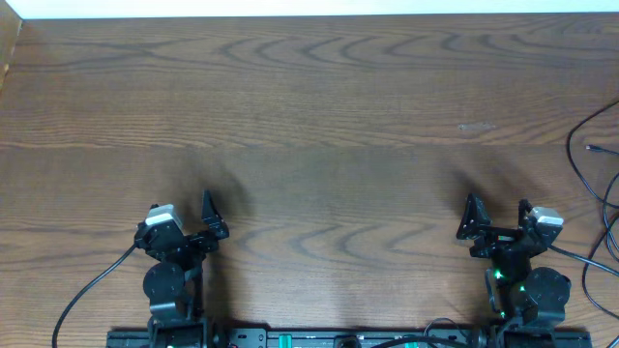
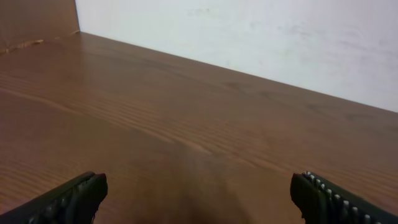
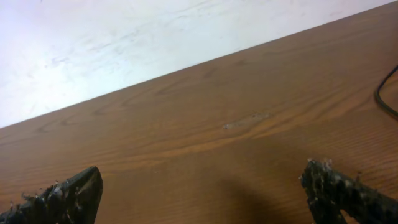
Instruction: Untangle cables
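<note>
The cables (image 1: 573, 155) are thin black cords lying at the table's far right edge, partly cut off by the frame, with a small plug end (image 1: 592, 148) pointing left. One loop of cable (image 3: 382, 93) shows at the right edge of the right wrist view. My right gripper (image 1: 498, 209) (image 3: 202, 190) stands open near the front edge, left of the cords and apart from them, with nothing between its fingers. My left gripper (image 1: 182, 209) (image 2: 199, 193) is open at the front left over bare wood, far from the cables.
The brown wooden table (image 1: 309, 116) stretches back to a white wall (image 2: 249, 31). A raised wooden edge (image 1: 10, 48) borders the far left corner. Thicker black arm cables (image 1: 87, 290) trail off the cameras at both grippers at the front.
</note>
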`<state>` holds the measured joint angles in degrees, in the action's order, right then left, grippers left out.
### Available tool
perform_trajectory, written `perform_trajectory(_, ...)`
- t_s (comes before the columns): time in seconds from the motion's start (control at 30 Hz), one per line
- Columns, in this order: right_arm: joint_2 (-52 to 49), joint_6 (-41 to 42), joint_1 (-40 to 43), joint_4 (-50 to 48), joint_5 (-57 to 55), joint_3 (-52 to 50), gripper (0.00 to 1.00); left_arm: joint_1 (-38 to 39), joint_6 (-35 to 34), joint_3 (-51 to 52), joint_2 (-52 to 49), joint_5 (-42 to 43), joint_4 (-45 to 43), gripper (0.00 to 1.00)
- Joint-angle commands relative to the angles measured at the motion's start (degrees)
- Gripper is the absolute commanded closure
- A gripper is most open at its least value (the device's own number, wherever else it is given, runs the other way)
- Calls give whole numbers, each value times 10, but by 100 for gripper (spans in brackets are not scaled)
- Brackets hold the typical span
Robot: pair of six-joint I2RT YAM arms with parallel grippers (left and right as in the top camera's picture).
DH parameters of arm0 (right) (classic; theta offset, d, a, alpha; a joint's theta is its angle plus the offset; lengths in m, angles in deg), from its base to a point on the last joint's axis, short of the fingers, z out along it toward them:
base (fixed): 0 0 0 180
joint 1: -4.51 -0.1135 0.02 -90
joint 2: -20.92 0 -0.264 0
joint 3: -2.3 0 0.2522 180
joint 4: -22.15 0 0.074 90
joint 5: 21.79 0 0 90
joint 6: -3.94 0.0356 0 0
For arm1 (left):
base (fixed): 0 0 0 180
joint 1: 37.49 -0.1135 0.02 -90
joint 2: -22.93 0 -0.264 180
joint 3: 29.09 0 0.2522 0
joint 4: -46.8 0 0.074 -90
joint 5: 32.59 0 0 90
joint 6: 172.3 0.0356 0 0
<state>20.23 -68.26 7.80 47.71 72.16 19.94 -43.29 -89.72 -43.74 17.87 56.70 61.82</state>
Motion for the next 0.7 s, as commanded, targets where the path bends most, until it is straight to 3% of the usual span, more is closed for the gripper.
perform_trajectory(0.0,4,4,-4,0,-6,-3,1,-3,10,7,-9,-13,28,1)
perform_trajectory(0.43,4,4,-10,1,-8,-2,1,-3,10,7,-30,-13,28,1)
perform_trajectory(0.67,3,-50,-27,8,-30,-1,1,-3,10,7,-30,-13,28,1)
